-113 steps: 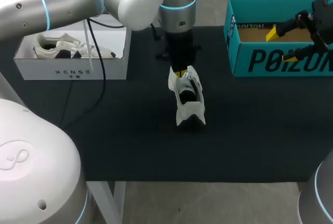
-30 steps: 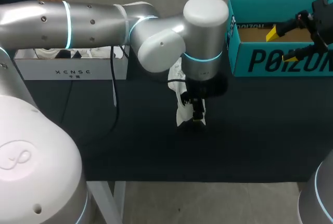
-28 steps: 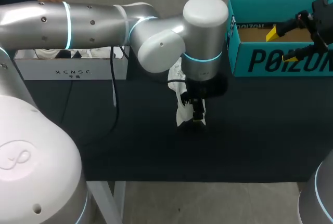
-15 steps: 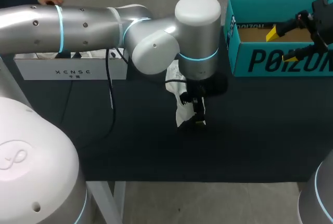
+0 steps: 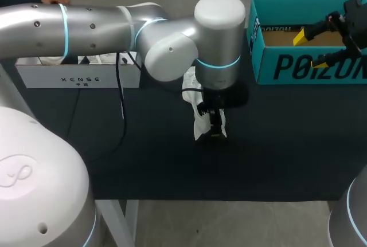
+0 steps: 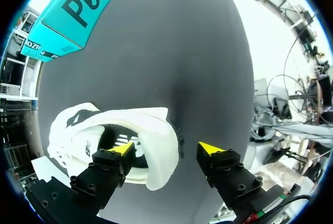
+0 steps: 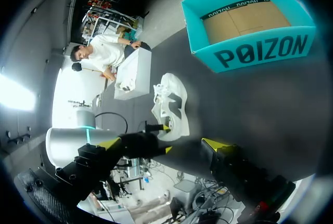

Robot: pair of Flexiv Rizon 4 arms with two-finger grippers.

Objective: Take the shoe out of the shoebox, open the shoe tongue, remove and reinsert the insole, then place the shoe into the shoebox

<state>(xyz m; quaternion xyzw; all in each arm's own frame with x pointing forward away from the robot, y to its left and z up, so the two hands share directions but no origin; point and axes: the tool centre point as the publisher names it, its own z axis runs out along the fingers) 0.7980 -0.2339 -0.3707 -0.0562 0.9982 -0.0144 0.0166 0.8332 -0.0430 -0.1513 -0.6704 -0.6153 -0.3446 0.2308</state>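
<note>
A white shoe (image 5: 198, 122) lies on the black table at the middle, its black opening facing up. My left gripper (image 5: 213, 126) comes down on the shoe's near end. In the left wrist view the left gripper (image 6: 166, 149) is open: one finger (image 6: 117, 156) sits inside the opening of the shoe (image 6: 156, 130), the other finger (image 6: 216, 156) stands outside the heel with a gap. The teal shoebox (image 5: 287, 66) stands at the back right, its cardboard floor bare. My right gripper (image 5: 309, 49) hangs open over it with nothing between its fingers.
A white box (image 5: 80, 78) stands at the back left, behind my left arm. The table's front edge (image 5: 218, 200) runs below the shoe. Bare black cloth lies between the shoe and the teal shoebox (image 7: 260, 52).
My left arm has swung from the shoe's far end to its near end, then shifted slightly left. The shoe stays in place. The right arm has not moved.
</note>
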